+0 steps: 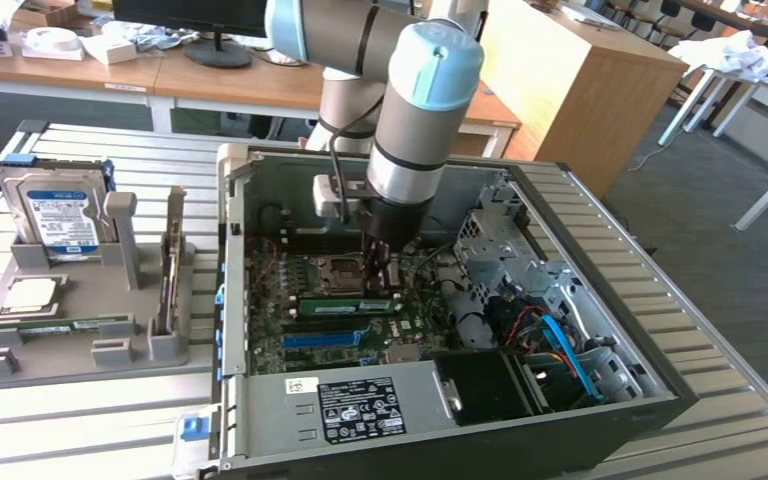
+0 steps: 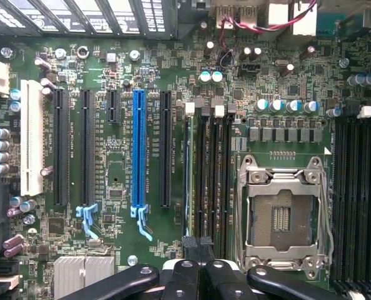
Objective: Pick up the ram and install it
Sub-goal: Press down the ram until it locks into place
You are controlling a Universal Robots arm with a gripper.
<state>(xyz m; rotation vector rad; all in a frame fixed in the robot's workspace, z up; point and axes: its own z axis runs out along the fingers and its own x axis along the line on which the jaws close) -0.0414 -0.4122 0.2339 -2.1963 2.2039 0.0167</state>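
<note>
The ram [image 1: 344, 305], a thin green stick with a pale label, stands on edge in a memory slot of the motherboard [image 1: 307, 345] inside the open computer case. In the wrist view the ram [image 2: 187, 181] appears edge-on in the slot beside the blue connector. My gripper [image 1: 381, 285] reaches down into the case at the ram's end towards the exterior view's right. Its black fingers [image 2: 196, 244] are pressed together at that end, and the gripper is shut with nothing between them.
The empty processor socket [image 2: 282, 215] lies next to the memory slots. A grey tray [image 1: 77, 350] at the exterior view's left holds a blue-labelled hard drive [image 1: 57, 215], a silver processor chip [image 1: 31, 292] and another green stick [image 1: 57, 325]. Case walls [image 1: 598, 270] and cables [image 1: 558, 340] surround the board.
</note>
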